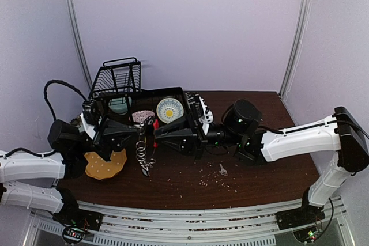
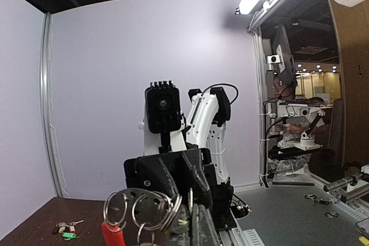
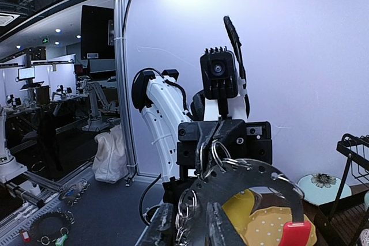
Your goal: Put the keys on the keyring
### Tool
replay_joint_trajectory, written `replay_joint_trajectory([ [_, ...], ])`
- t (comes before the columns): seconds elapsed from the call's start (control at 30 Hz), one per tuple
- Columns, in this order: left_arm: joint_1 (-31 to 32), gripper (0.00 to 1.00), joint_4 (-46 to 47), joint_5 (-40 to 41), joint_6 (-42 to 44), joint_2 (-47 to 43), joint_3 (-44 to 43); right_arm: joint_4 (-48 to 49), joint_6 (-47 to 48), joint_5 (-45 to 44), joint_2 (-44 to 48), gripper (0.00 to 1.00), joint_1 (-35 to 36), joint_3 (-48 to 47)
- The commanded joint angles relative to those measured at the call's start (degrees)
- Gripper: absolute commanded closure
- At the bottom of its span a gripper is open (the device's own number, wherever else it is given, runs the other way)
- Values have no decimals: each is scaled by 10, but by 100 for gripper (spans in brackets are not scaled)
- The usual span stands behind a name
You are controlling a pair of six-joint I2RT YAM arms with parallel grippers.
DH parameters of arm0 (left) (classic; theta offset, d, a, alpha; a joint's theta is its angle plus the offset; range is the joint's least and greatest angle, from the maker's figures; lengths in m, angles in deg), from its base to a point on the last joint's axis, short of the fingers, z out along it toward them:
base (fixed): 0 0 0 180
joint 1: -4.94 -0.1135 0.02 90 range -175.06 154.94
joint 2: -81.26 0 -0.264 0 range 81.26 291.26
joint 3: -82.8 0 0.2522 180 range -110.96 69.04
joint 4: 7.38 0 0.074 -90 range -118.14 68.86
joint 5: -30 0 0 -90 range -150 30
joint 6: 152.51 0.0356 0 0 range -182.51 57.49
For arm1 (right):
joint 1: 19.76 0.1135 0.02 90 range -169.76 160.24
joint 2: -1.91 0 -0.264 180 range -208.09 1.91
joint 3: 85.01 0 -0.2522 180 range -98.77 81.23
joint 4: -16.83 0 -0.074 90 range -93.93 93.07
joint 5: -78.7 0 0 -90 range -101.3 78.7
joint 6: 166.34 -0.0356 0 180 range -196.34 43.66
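The keyring (image 1: 151, 128) hangs above the table between my two grippers, its red clip (image 1: 155, 125) at the top and its chain (image 1: 142, 156) dangling down. My left gripper (image 1: 138, 126) is shut on one of its silver rings (image 3: 219, 154). My right gripper (image 1: 161, 133) faces it and grips the keyring's curved perforated metal piece (image 3: 253, 177), with chain links between its fingers (image 3: 216, 229). The rings (image 2: 138, 210) and red clip also show in the left wrist view (image 2: 112, 235). One silver key (image 1: 222, 170) lies on the table. More keys with green and red tags (image 2: 66, 230) lie further off.
A yellow dotted plate (image 1: 105, 164) lies under the left arm. A black tray (image 1: 173, 91) with a white dish (image 1: 170, 109) stands behind the grippers, and a black wire basket (image 1: 117, 79) stands behind that. Crumbs are scattered around the loose key.
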Motion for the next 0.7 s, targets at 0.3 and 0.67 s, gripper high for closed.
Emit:
replay_joint_trajectory([
  [0.3,0,100,-346,48,253,-82,-86,-92,52,-25,47,77,-8,4],
  [0.67,1,100,-641,123,395,-79,-156,-549,-14,-189,122,70,-192,-74],
])
